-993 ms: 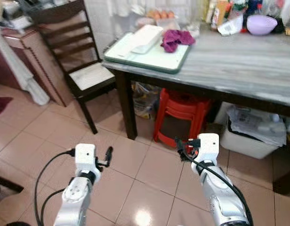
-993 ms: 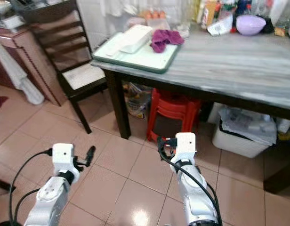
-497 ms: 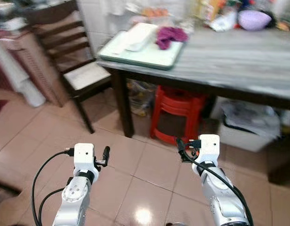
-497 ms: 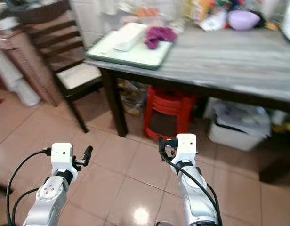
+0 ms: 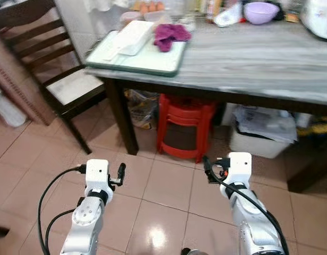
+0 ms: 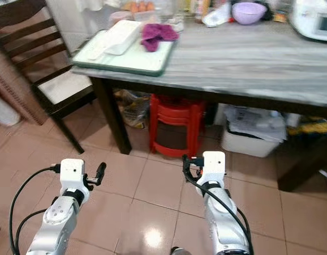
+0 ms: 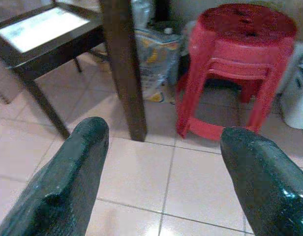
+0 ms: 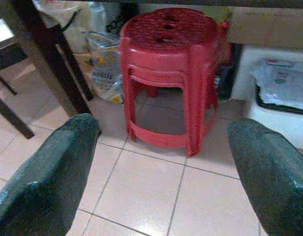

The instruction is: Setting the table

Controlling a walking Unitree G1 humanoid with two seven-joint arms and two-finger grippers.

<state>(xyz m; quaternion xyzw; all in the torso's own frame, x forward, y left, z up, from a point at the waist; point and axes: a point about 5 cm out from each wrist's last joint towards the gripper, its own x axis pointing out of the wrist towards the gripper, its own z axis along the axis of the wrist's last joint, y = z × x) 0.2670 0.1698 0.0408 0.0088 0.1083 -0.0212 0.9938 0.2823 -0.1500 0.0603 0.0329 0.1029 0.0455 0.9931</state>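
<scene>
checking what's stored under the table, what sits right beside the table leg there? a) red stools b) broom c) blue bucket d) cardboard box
A: stacked red stools stand under the table, next to its dark leg, with a white bin further along.

Glossy tiled floor (image 5: 169,186) with a bright reflection. Table (image 5: 269,53) has a smooth grey marble-look top on dark wood legs. Stools (image 8: 168,73), 1 stack, are shiny red plastic (perforated seat). Crumpled purple cloth (image 5: 170,33) lies on a smooth pale tray (image 5: 153,59). Chair (image 5: 52,69) is dark wood. Fingers (image 7: 68,182) look matt, finely textured black.
</scene>
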